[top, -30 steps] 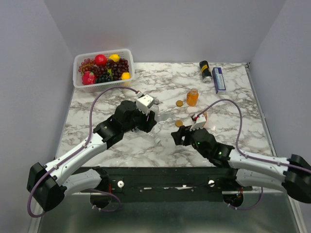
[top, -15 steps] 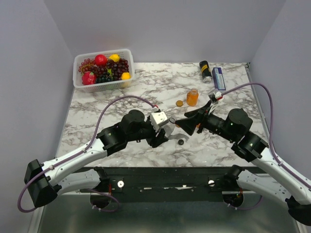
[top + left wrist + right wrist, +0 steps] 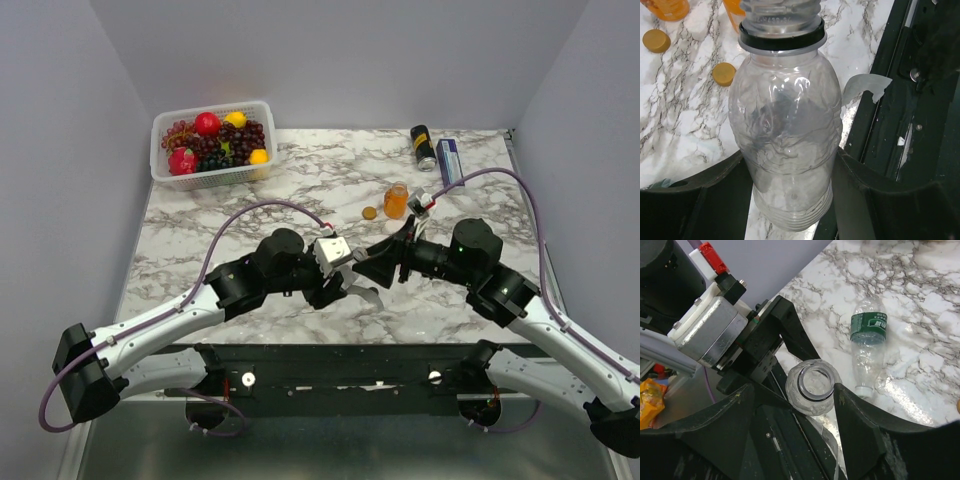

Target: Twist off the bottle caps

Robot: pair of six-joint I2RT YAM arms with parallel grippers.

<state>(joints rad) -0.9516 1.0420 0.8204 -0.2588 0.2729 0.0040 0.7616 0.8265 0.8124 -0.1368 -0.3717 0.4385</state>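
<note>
My left gripper (image 3: 789, 162) is shut on the lower body of a clear bottle (image 3: 785, 115), which it holds up over the table's front edge. The bottle's mouth (image 3: 815, 381) is open, with no cap on it and a dark ring below the thread. My right gripper (image 3: 799, 390) stands open around that mouth; one finger (image 3: 852, 405) touches the neck, the other stands apart. Two orange bottle caps (image 3: 656, 40) (image 3: 723, 73) lie loose on the marble. An orange juice bottle (image 3: 397, 200) stands behind. A second clear bottle (image 3: 867, 347) with a green label lies uncapped on the table.
A white basket (image 3: 168, 172) of fruit stands at the back left. A black can (image 3: 422, 147) and a blue box (image 3: 449, 163) lie at the back right. The black rail (image 3: 340, 362) runs along the table's near edge, just under both grippers.
Both arms swung toward the middle. The left gripper brought the clear bottle right and forward; the right gripper rose from the table, came to its mouth and narrowed. A dark cap seen earlier no longer shows.
</note>
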